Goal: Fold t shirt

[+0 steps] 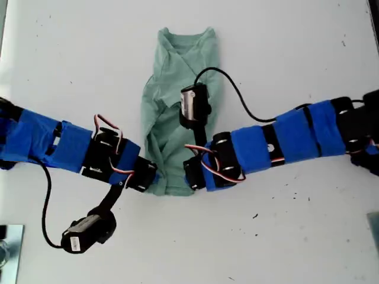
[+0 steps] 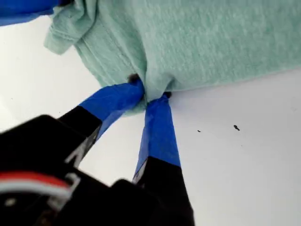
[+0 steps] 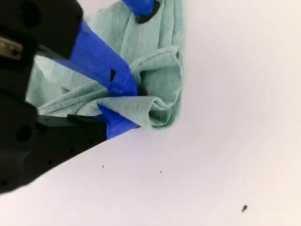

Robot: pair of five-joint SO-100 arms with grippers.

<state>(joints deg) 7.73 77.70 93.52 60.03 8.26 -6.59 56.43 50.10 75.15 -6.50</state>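
Tee (image 1: 177, 106) bunched lengthwise, exterior view's centre, on table (image 1: 296, 53). My first gripper (image 2: 153, 94) clamped on hem; my second gripper (image 3: 127, 106) clamped on hem fold.

T shirt (image 1: 172, 118): pale sage green, heathered, no print
Table (image 1: 296, 47): white, dark specks
Arm wrappings (image 1: 296, 136): blue tape over black

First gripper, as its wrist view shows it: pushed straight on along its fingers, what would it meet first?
My first gripper is already shut on the t shirt hem, so more green cloth comes first. Beyond it, the table top; depth is unclear.
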